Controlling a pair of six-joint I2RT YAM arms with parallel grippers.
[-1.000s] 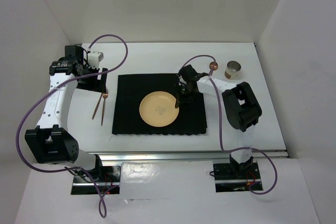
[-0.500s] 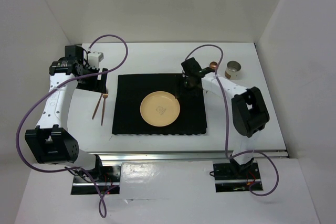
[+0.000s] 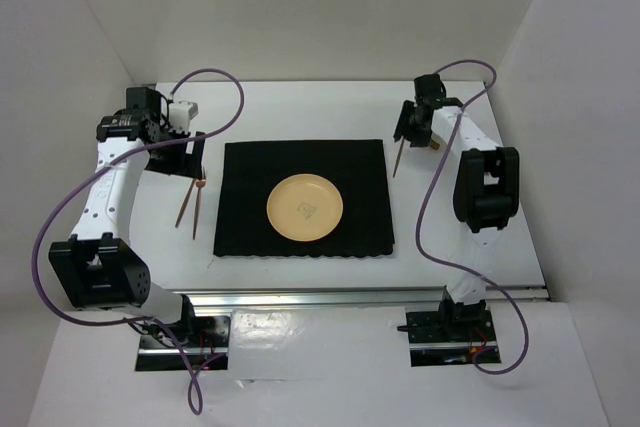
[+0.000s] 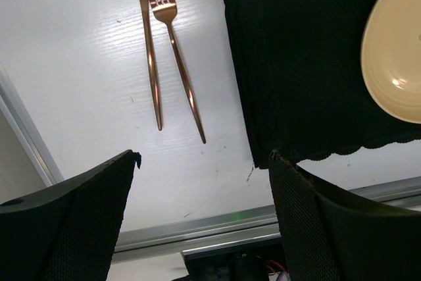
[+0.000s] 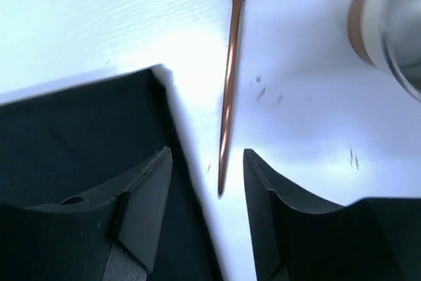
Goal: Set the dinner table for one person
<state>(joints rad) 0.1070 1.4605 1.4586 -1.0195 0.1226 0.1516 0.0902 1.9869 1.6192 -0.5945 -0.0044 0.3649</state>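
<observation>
Over the dinner table (image 3: 300,107) we go, the big white top filling the workspace with its silver rail (image 3: 350,295) along the near edge. Dead centre lies a black placemat (image 3: 250,207), and a cream plate (image 3: 305,207) sits in the middle of it.

Left side now: the left gripper (image 3: 190,152) hangs over the table just off the placemat's far left corner, its jaws spread wide with nothing between them. Its wrist camera looks down past the fingers (image 4: 72,215) at a copper knife (image 4: 150,51) and a copper fork (image 4: 174,51). They lie side by side on bare table, just left of the placemat, handles fanning slightly apart.

Across to the right: the right gripper (image 3: 405,127) is out beyond the placemat's far right corner. A copper spoon (image 3: 399,160) lies flat on the table just beside the placemat's right edge. From the wrist view the jaws stand partly apart and grip nothing. The tip of the spoon's handle shows in the gap, bowl pointing away. A blurred, copper-banded cup (image 5: 395,24) stands just right of the spoon's bowl
</observation>
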